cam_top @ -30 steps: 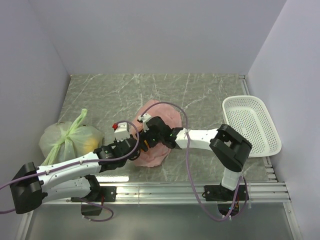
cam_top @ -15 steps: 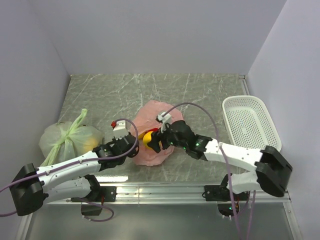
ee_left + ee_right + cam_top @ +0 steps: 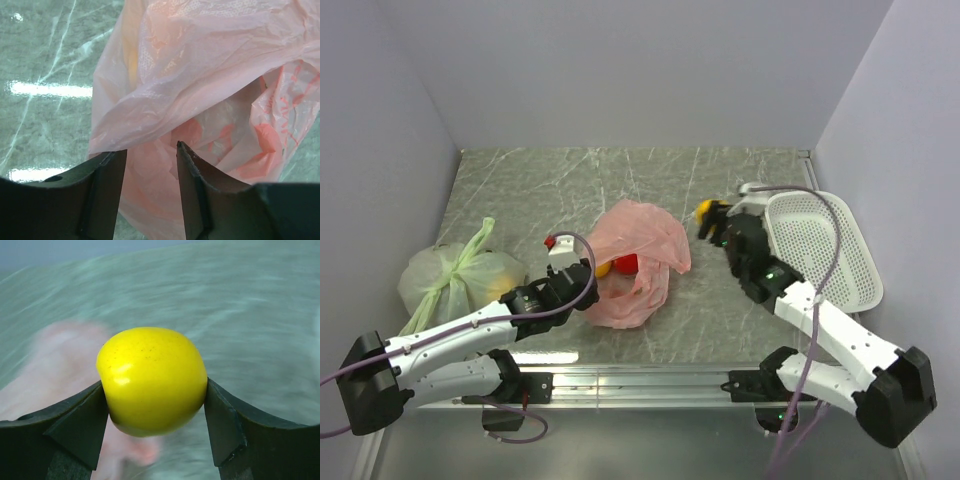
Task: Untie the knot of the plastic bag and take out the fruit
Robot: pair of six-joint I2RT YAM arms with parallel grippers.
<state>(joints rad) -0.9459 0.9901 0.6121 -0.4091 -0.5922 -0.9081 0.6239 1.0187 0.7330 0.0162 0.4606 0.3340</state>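
Note:
The pink plastic bag (image 3: 645, 262) lies slumped and open mid-table; no tied knot shows on it. A red fruit (image 3: 627, 263) and a yellow-orange one (image 3: 604, 268) show at its mouth. My left gripper (image 3: 584, 283) is at the bag's left edge, its jaws part open with the pink plastic (image 3: 200, 90) lying loose beyond them in the left wrist view (image 3: 150, 148). My right gripper (image 3: 711, 222) is shut on a round yellow fruit (image 3: 704, 210) and holds it above the table, right of the bag and beside the white basket. The right wrist view shows the fruit (image 3: 151, 377) clamped between both fingers (image 3: 155, 386).
A pale green tied bag (image 3: 455, 275) with fruit inside sits at the left wall. A white perforated basket (image 3: 840, 262) stands at the right edge. Walls close in the left, back and right sides. A metal rail runs along the near edge.
My right gripper pulled the yellow fruit out of the pink bag and carried it right and up toward the basket. The bag has slumped open. The left gripper has stayed at the bag's edge.

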